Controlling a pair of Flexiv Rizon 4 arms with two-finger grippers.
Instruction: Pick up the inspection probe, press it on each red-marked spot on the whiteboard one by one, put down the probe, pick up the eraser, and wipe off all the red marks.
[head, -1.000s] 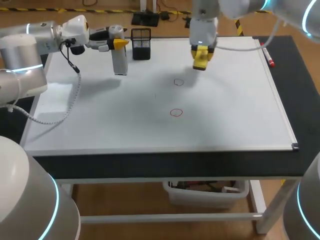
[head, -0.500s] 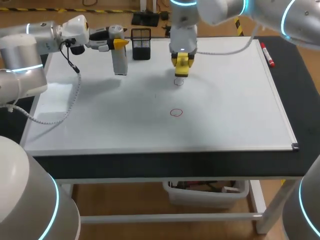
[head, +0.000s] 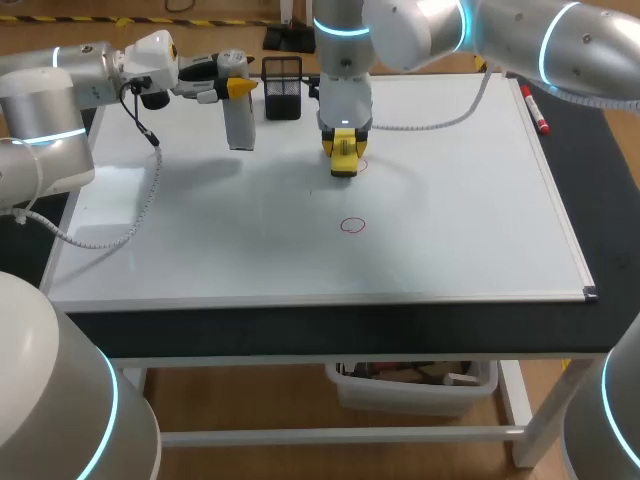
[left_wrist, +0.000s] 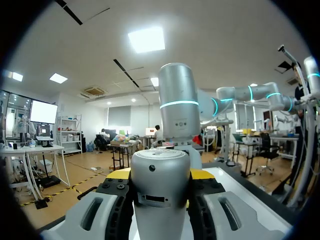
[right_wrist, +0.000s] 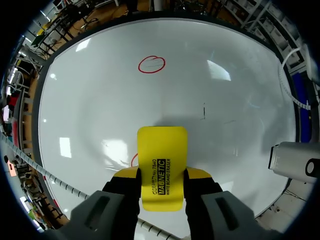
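Gripping the eraser (right_wrist: 162, 150) in the right hand (right_wrist: 161, 175), over the far red mark, near red circle straight ahead along its long axis.

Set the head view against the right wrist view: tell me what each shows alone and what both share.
Head view only: the left gripper, shut on the probe; the black mesh holder; the red marker at the edge of the whiteboard. Right wrist view only: the print on the eraser. Both: the right gripper shut on the yellow eraser, the whole red circle, a red arc peeking out beside the eraser, the whiteboard, the probe.
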